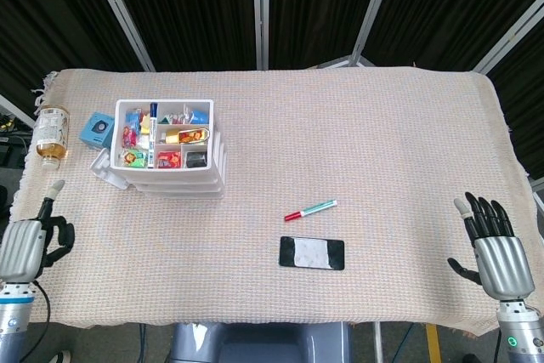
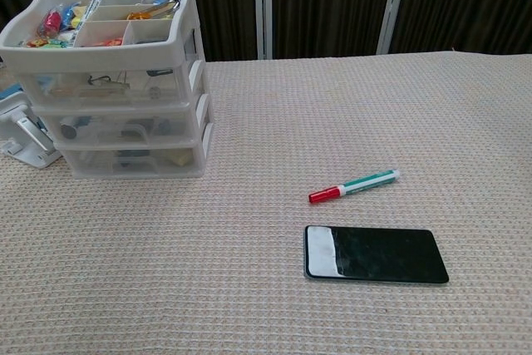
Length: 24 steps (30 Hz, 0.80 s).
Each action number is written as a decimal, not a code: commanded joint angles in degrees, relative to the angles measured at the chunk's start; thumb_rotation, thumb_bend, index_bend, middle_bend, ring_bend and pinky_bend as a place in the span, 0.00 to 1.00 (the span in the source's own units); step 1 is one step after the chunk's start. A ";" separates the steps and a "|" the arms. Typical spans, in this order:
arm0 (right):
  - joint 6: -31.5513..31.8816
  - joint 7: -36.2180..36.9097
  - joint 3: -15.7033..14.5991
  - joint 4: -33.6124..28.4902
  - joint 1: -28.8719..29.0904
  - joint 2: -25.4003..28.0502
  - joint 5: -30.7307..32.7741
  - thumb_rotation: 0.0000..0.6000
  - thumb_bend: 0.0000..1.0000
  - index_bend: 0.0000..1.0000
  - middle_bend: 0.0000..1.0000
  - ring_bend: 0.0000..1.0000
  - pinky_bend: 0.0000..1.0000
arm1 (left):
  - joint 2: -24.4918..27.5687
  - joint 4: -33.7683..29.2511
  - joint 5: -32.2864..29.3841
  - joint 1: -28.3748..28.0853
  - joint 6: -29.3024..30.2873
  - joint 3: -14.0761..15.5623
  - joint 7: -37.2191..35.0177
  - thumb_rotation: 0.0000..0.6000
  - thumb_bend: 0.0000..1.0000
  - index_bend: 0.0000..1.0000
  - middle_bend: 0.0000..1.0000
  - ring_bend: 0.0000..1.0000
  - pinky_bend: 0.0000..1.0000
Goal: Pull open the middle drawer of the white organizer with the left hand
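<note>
My left hand point(image 1: 30, 244) sits at the near left edge of the table point(image 1: 382, 142), off the cloth's corner, holding nothing. Most of its fingers are curled in toward the palm, with one finger point(image 1: 53, 190) sticking up straight. My right hand point(image 1: 495, 248) is at the near right edge, also holding nothing, its fingers spread and pointing away from me, thumb out to the side. Neither hand shows in the chest view.

The organizer point(image 1: 170, 152) stands on the left part of the cloth, well apart from my left hand and farther back. Its three drawers are stacked, and the middle drawer point(image 2: 125, 122) sits flush with the ones above and below it, shut. The open top tray point(image 2: 100, 18) holds small colourful bits and a pen.

Against the organizer's left side lies a small white object point(image 2: 25, 140). Farther left are a blue box point(image 1: 99, 130) and a bottle point(image 1: 51, 132) at the cloth's edge.

Near the middle of the table, toward me, lies a marker point(image 1: 310, 210) with a red cap and green body, and just in front of it a phone point(image 1: 312, 253), flat, apart from the marker.
</note>
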 commanded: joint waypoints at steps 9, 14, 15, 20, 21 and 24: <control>0.10 0.25 0.07 0.10 0.00 0.01 -0.07 1.00 0.02 0.00 0.00 0.00 0.00 | 0.97 -6.82 -2.95 -8.53 -18.20 -0.04 -20.66 1.00 0.70 0.00 0.79 0.87 0.74; 0.55 -0.05 0.22 0.33 -0.05 -0.10 -0.26 1.00 0.02 0.00 0.00 0.00 0.00 | -1.17 -3.74 -2.32 -10.98 -21.53 -0.66 -28.55 1.00 0.72 0.00 0.79 0.87 0.74; 0.66 0.05 0.24 0.31 -0.08 -0.06 -0.30 1.00 0.02 0.00 0.00 0.00 0.00 | -1.70 -3.02 -2.28 -11.36 -21.98 -0.74 -29.51 1.00 0.72 0.00 0.79 0.87 0.74; 0.73 0.63 0.30 0.22 -0.10 0.14 -0.27 1.00 0.02 0.00 0.00 0.00 0.00 | -3.91 -0.24 -2.75 -13.11 -24.28 -0.94 -31.47 1.00 0.72 0.00 0.79 0.87 0.74; 0.68 0.65 0.29 0.21 -0.09 0.15 -0.28 1.00 0.02 0.00 0.00 0.00 0.00 | -4.28 0.11 -2.92 -13.39 -24.63 -1.00 -31.46 1.00 0.72 0.00 0.79 0.87 0.74; 0.48 0.73 0.19 0.18 -0.04 0.16 -0.32 1.00 0.02 0.00 0.00 0.00 0.00 | -5.03 0.67 -3.44 -14.08 -25.53 -1.15 -31.36 1.00 0.72 0.00 0.79 0.87 0.74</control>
